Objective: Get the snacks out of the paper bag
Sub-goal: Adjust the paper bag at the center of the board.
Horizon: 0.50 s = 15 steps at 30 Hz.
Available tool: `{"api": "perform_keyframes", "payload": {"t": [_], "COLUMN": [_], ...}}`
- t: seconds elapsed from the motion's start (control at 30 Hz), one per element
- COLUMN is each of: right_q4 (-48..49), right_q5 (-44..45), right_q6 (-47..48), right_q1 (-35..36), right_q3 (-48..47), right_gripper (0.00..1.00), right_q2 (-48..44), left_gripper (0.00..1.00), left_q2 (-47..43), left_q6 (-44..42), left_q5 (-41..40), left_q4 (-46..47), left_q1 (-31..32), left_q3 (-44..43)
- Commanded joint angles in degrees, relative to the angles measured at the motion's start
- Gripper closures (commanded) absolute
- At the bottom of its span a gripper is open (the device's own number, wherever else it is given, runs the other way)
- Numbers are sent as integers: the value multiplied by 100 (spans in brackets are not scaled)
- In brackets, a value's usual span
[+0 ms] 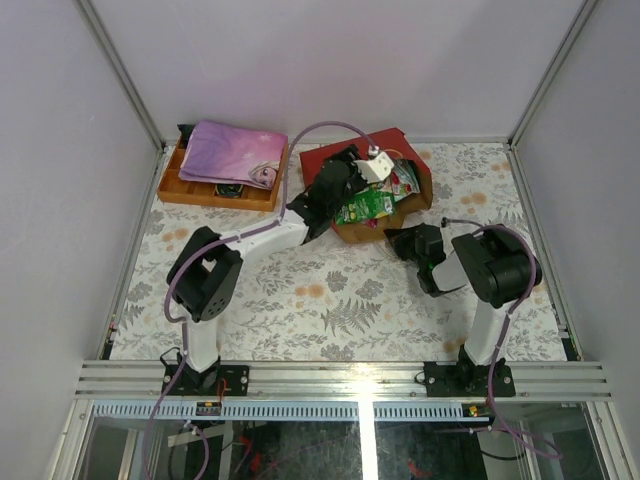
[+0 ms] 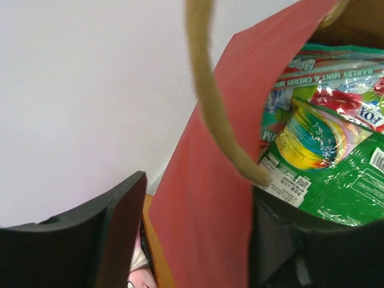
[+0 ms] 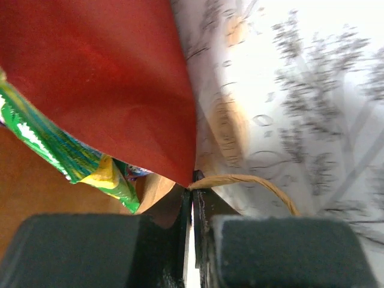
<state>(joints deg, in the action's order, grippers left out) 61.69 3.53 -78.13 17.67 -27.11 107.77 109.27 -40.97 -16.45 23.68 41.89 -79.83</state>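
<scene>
At the paper bag (image 3: pixel 108 78) mouth, right claw (image 3: pixel 193 198) pinches the rim, left claw (image 2: pixel 198 198) gapes astride the wall. Next, I'd say: grab green packet (image 2: pixel 336 174).

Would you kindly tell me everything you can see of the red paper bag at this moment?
The paper bag is red outside and brown kraft inside, with thin tan cord handles. It lies on its side at the far middle of the floral table, mouth gaping, a green mint packet showing inside. The left gripper's open fingers straddle one red wall; the right gripper is shut on its edge by a cord handle.
</scene>
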Motion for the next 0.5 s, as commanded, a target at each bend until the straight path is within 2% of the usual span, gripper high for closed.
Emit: {"api": "perform_keyframes", "payload": {"t": [0.0,0.03,0.1,0.13,0.17,0.23,0.27,0.47], "right_q4": [23,-128,-389,-468,-533,-723,-776,-1564], "right_q5": [167,290,490,551,611,704,762,848], "right_q6": [-181,-100,-1,37,70,134,192,562], "right_q1": [416,477,575,606,620,626,630,644], "right_q3": [-501,-609,-817,-890,-953,-1006,-969,-214], "right_gripper": [94,91,77,66,49,15,2,1], "right_q2": [-107,-174,-280,-326,-348,-436,-515,-1825], "left_gripper": [38,35,29,12,1,0,0,0], "left_q2": [118,97,-8,-92,-201,-425,-556,-1479], "left_q6": [441,552,790,1039,1221,1570,1733,2621], "left_q5": [573,676,983,1181,1382,1780,1992,2723], "left_q4": [-210,-287,-509,-594,-666,-917,-1059,-1293], "left_q1": [-315,-362,-440,-463,-465,-472,-471,-471], "left_q3": [-238,-246,-242,-187,-111,41,122,1010]}}
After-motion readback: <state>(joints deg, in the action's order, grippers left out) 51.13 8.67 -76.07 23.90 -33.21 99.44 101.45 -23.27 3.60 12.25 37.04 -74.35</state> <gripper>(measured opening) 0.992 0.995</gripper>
